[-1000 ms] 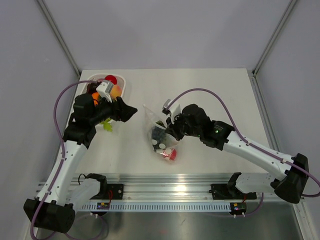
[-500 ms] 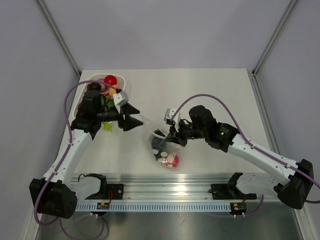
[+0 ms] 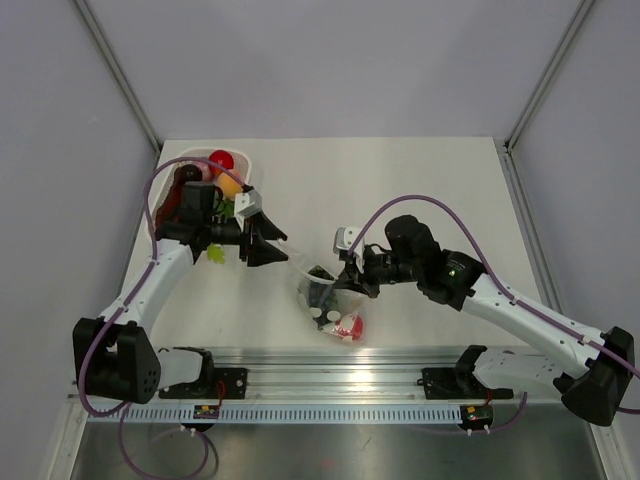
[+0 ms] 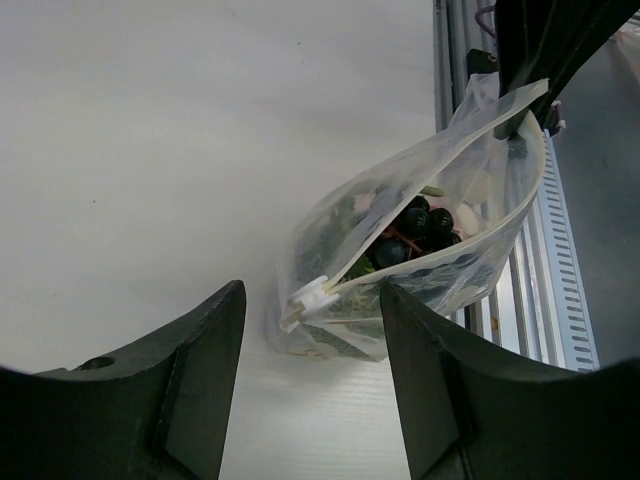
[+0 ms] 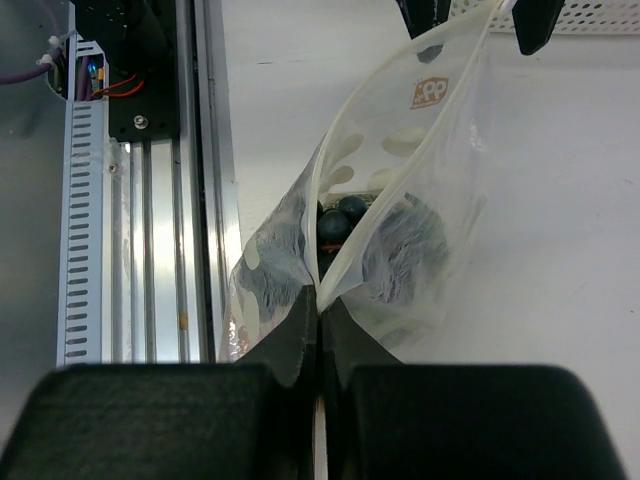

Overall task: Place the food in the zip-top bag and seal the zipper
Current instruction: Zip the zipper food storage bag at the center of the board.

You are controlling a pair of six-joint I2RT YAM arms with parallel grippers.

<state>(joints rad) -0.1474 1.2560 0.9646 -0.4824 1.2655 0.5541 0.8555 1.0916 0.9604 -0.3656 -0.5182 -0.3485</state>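
Plastic, clear and crinkly, forms the zip-top bag (image 5: 400, 200) pinched in the right hand (image 5: 318, 305); left hand (image 4: 310, 300) gapes empty.

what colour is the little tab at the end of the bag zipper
White. The zipper tab on the zip-top bag shows best in the left wrist view.

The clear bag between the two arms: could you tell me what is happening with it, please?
The right gripper is pinching one end of the zip-top bag, which holds food and gapes open. The open left gripper is lined up with the other end of the zipper, not closed on it. More food lies in the white tray.
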